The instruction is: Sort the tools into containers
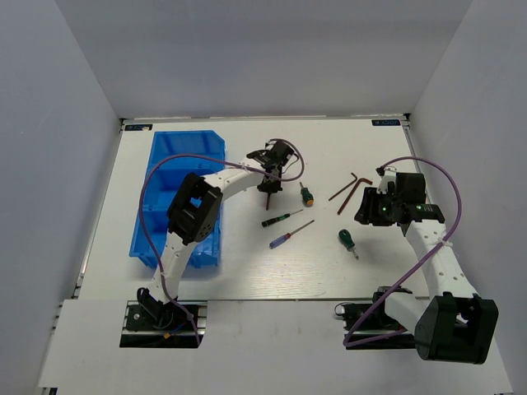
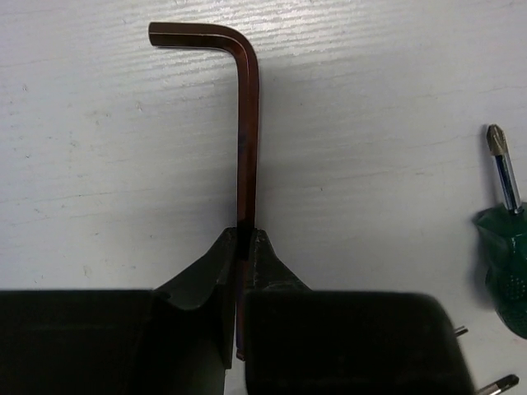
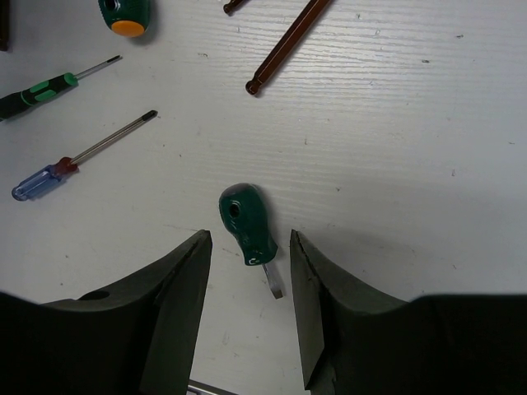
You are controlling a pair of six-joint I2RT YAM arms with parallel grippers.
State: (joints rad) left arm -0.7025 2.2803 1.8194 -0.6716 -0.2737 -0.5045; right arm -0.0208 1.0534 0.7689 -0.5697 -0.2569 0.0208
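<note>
Our left gripper is clamped shut on the long shaft of a dark brown L-shaped hex key, mid-table, to the right of the translucent blue plastic bin. We should lift it straight up, swing left, and release low inside the bin. Our right gripper hangs partly open, holding nothing, astride a stubby green-handled screwdriver.

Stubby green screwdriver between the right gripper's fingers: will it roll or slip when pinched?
Likely rolls if nudged sideways: the stubby green-handled screwdriver has a rounded, bulbous handle and lies on the white table. It is probably rigid. The handle narrows toward its short blade, so the open right gripper may squeeze it out lengthwise.
</note>
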